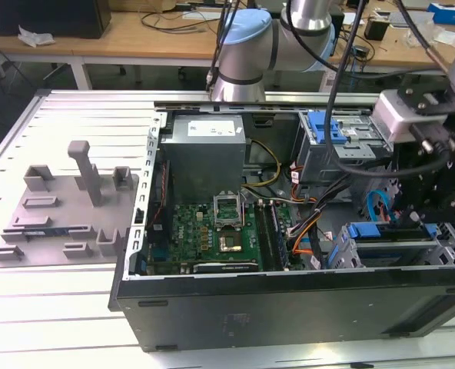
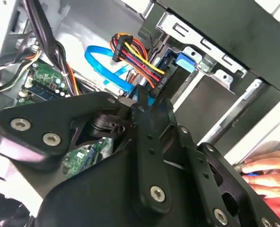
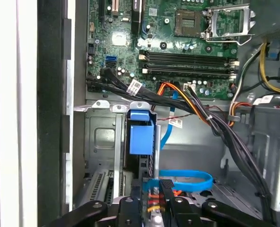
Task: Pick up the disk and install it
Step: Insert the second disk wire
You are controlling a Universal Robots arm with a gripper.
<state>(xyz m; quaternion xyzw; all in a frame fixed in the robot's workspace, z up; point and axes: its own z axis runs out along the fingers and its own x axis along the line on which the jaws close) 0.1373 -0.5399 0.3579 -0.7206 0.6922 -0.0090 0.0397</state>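
The disk [image 3: 142,133] stands on edge in the metal drive cage [image 3: 102,142] inside the open computer case, its blue carrier bracket facing out. In the exterior view the disk [image 1: 389,231] shows as a blue strip in the cage at the case's right front. My gripper [image 3: 166,185] is at the disk's near end with its black fingers part open, beside the blue data cable [image 3: 187,179]. The second wrist view shows the gripper [image 2: 139,100] part open beside the coloured power plug [image 2: 130,56]. From the exterior camera my gripper [image 1: 431,201] hangs over the cage.
The grey power supply [image 1: 204,154] and motherboard [image 1: 212,231] lie in the case [image 1: 289,300]. A second cage with a blue latch [image 1: 325,127] sits at the back. A grey fixture tray [image 1: 66,207] lies on the exterior view's left. A person's hand [image 2: 267,172] rests nearby.
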